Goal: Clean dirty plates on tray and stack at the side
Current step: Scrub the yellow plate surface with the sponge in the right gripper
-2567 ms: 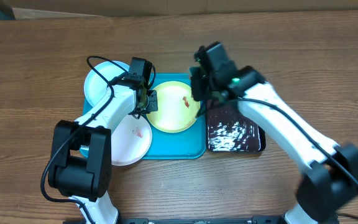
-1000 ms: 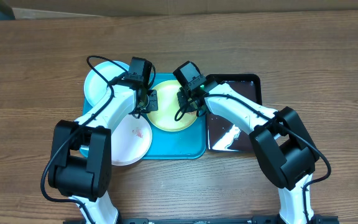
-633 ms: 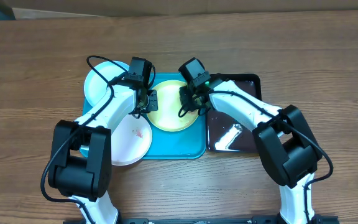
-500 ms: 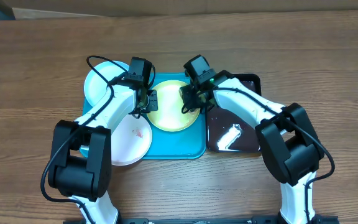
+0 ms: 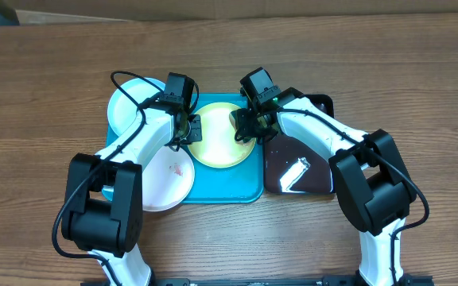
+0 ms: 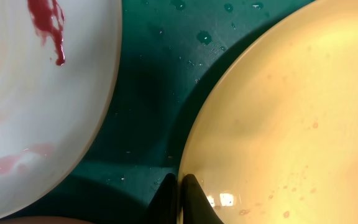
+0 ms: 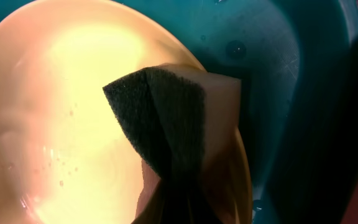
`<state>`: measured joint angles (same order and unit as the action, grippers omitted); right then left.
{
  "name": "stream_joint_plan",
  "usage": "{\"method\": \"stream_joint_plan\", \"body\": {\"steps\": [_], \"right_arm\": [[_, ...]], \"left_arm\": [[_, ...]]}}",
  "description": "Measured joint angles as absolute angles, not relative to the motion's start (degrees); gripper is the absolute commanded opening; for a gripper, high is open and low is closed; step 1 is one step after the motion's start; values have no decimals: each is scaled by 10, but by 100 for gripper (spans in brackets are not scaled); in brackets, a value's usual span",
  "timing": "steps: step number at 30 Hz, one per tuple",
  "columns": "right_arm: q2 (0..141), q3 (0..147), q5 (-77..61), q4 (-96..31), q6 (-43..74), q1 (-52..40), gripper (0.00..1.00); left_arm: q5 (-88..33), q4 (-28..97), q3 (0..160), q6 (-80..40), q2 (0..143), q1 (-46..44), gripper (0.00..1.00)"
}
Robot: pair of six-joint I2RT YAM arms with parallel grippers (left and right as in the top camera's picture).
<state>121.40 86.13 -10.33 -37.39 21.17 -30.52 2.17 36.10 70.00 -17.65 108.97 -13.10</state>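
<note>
The yellow-green plate (image 5: 217,141) lies on the turquoise tray (image 5: 229,187). My left gripper (image 5: 191,129) is shut on the plate's left rim (image 6: 185,155). My right gripper (image 5: 245,129) is shut on a sponge (image 7: 179,118) with a dark scouring face, pressed on the plate's right side (image 7: 61,112). The plate is wet with small droplets and shows no red stain. The white/pinkish plate (image 5: 165,179) with a reddish stain (image 6: 48,18) lies at the tray's front left. The light-blue-rimmed plate (image 5: 127,107) lies at the back left.
A glossy black tray (image 5: 296,163) holding liquid stands right of the turquoise tray. Both arms cross over the trays. Bare wooden table (image 5: 46,95) lies to the left, right and back.
My right gripper with the sponge came down onto the yellow-green plate and wiped from its middle toward its right rim. The red mark is gone. The left gripper has not moved.
</note>
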Motion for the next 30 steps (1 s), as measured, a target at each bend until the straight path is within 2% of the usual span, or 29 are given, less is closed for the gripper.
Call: {"method": "stream_joint_plan", "body": {"steps": [15, 22, 30], "right_arm": [[1223, 863, -138, -367, 222, -311, 4], [1236, 864, -262, -368, 217, -310, 4], [1245, 907, -428, -429, 185, -280, 4]], "left_arm": [[23, 361, 700, -176, 1090, -130, 4], [24, 362, 700, -176, 1090, -129, 4], [22, 361, 700, -176, 1090, -129, 4]]}}
